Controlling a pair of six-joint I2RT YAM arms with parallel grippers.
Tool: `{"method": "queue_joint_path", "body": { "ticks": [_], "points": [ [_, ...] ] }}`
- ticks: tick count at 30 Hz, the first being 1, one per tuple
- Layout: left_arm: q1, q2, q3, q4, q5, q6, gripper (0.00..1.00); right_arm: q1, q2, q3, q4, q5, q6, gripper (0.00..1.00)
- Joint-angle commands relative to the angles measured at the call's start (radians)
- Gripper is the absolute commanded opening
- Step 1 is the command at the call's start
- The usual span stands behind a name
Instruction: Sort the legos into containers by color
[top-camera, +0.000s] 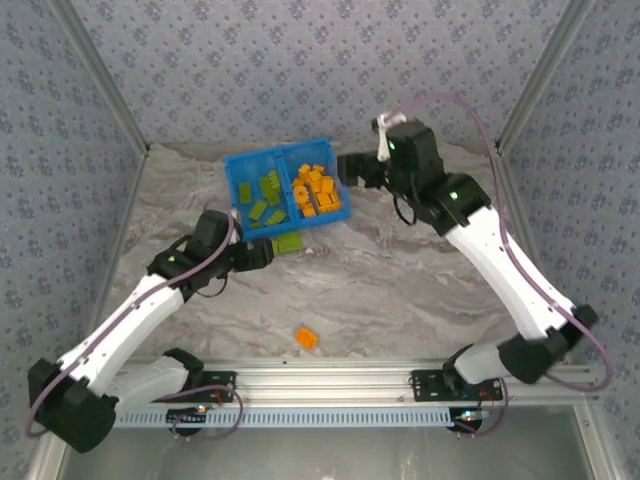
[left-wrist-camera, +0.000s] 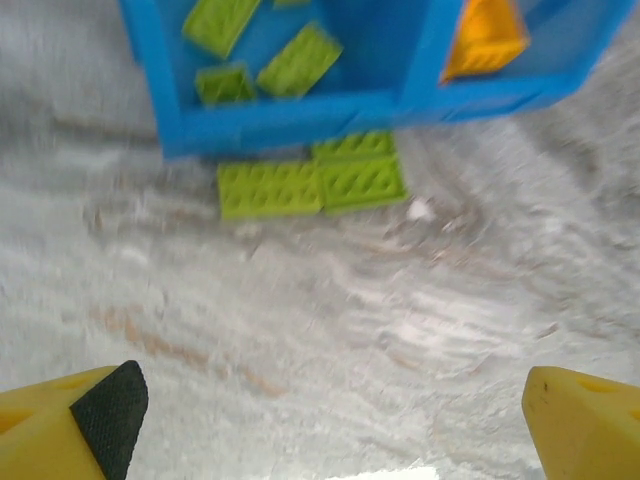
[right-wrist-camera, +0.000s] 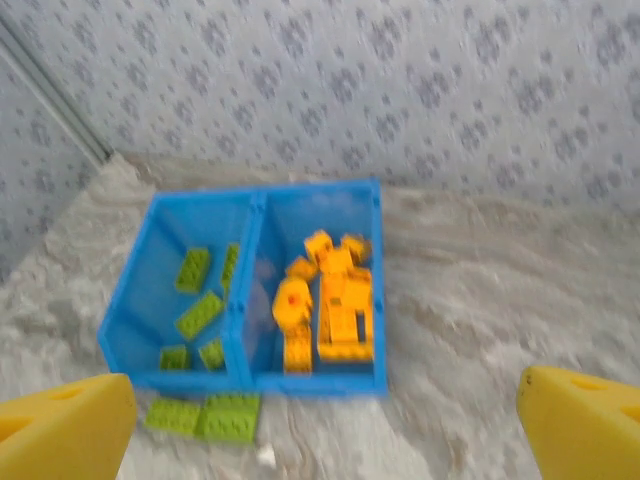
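Starting left with the left claw (top-camera: 268, 253): spread wide, grips nothing, hangs low over the table (top-camera: 400, 290) just short of the blue bin (top-camera: 232, 178). From its own camera, yellow fingertips (left-wrist-camera: 60, 420) down in both bottom corners, bare table between.

Next, straight ahead of it: two flat green bricks (top-camera: 289, 242), as far as can be told, side by side on the table, tucked against the outside of the bin's near wall, below the left half. Not sorted yet, and probably the next job on this side.

Now into the bin. Left half (right-wrist-camera: 185, 225): green only, several pieces lying flat. Across the divider, right half (right-wrist-camera: 315, 210): orange only, a good heap of it. No mixing to be seen, so most of the sorting looks done.

Further down toward the near edge of the table, well apart from everything else: one lone orange brick (top-camera: 306, 338), also waiting for a lift into the right half.

Finishing right with the right claw (top-camera: 350, 167): up just beside the bin's right end, gaping wide, carries nothing.
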Motion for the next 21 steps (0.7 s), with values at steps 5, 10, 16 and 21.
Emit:
{"method": "queue_joint_path", "body": {
  "ticks": [5,10,16,21],
  "points": [
    [0.006,0.33,0.069,0.023,0.027,-0.043,0.91,-0.025,-0.152,-0.3,-0.021,0.006,0.126,1.0],
    [0.019,0.515,0.142,0.101,-0.028,-0.019,0.92,-0.029,-0.16,-0.3,-0.069,-0.004,0.123,1.0],
    [0.021,0.603,0.178,0.164,-0.136,-0.002,0.93,-0.037,-0.162,-0.288,-0.071,-0.001,0.116,1.0],
    [0.03,0.642,0.178,0.214,-0.165,0.026,0.92,-0.044,-0.16,-0.293,-0.065,-0.008,0.119,1.0]
  ]
}}
